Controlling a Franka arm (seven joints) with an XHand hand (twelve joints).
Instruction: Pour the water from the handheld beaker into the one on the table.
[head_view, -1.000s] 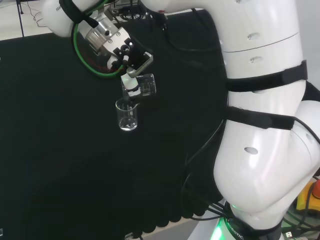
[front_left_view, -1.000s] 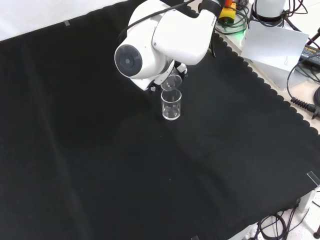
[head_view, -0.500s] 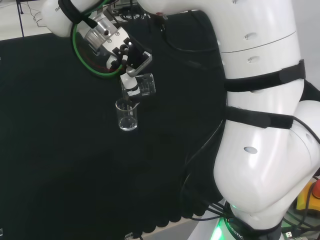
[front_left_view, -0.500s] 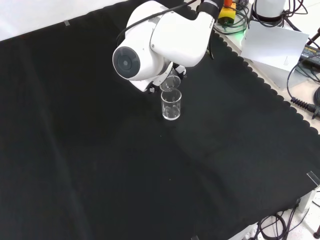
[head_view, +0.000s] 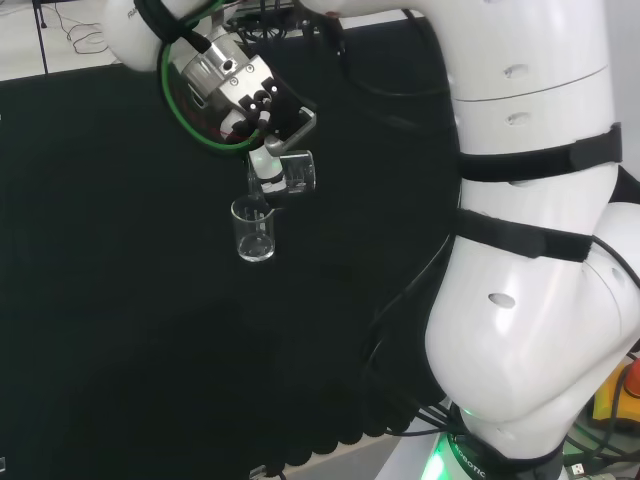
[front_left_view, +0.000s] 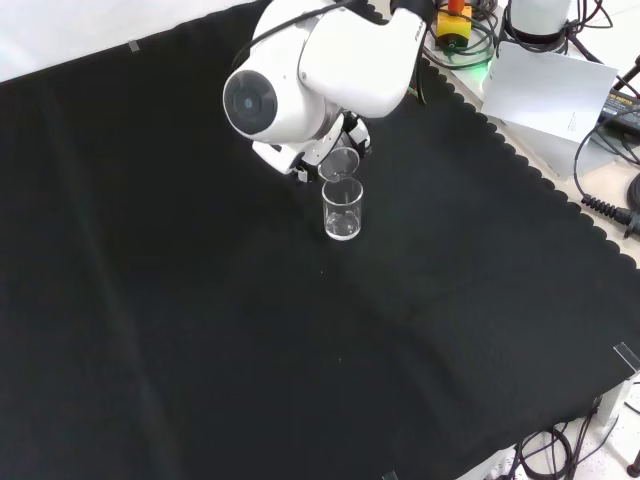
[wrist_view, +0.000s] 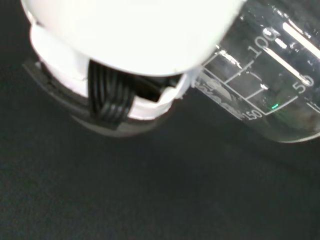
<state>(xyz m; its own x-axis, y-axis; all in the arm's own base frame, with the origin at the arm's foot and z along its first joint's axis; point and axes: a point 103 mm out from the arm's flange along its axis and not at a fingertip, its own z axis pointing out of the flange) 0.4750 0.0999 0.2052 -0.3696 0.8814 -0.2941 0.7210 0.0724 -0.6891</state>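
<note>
A clear glass beaker (head_view: 254, 231) stands upright on the black cloth (head_view: 120, 300), also seen in the front view as the standing beaker (front_left_view: 342, 210). Just above and right of it in the head view, the hand (head_view: 268, 112) holds a second clear beaker (head_view: 293, 172) tipped on its side, mouth toward the standing one. In the front view the held beaker (front_left_view: 340, 164) hangs right behind the standing beaker's rim. The wrist view has the held beaker (wrist_view: 270, 85) close up, with printed scale marks, beside a white part of the hand (wrist_view: 125, 55). No water shows plainly in either beaker.
The arm's big white links (head_view: 520, 250) fill the head view's right. In the front view a white link with a round grey cap (front_left_view: 300, 70) stands before the hand. Cables and a white box (front_left_view: 550, 90) lie beyond the cloth's scalloped edge.
The hand and the tipped beaker have shifted slightly right in the head view. The standing beaker has not moved.
</note>
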